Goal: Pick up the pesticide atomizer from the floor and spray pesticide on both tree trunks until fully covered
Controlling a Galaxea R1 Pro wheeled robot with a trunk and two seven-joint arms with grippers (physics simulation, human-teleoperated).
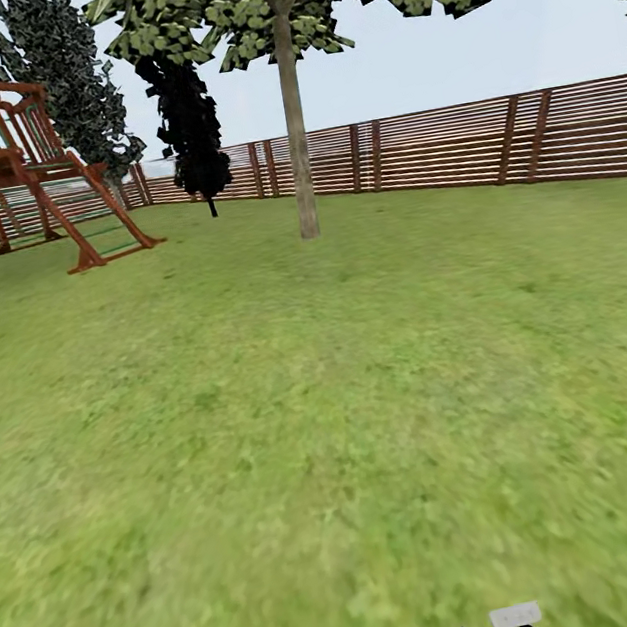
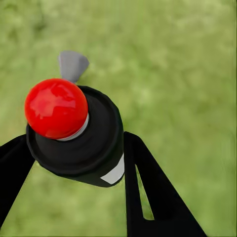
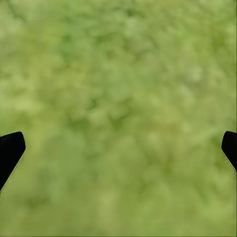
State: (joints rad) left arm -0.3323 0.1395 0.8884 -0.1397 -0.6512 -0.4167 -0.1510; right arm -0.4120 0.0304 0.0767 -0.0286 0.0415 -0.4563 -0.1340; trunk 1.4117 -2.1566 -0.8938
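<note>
While the robot faces the lawn [image 1: 303, 437], the left gripper [image 2: 74, 163] pinches the pesticide atomizer [image 2: 79, 133] between its two dark fingers [image 2: 148, 187], red tip toward the camera and grey nozzle beyond it. The right gripper [image 3: 118, 148] is spread wide and holds nothing, grass beneath it. One tree trunk [image 1: 296, 134] stands well ahead, in front of the slatted fence [image 1: 449, 145]; a wooden play frame [image 1: 14, 148] stands near the fence to that trunk's left. Judged step: approach. Good practice calls for driving straight at the trunk, keeping the grip firm and the nozzle turned toward the bark before any spraying.
</note>
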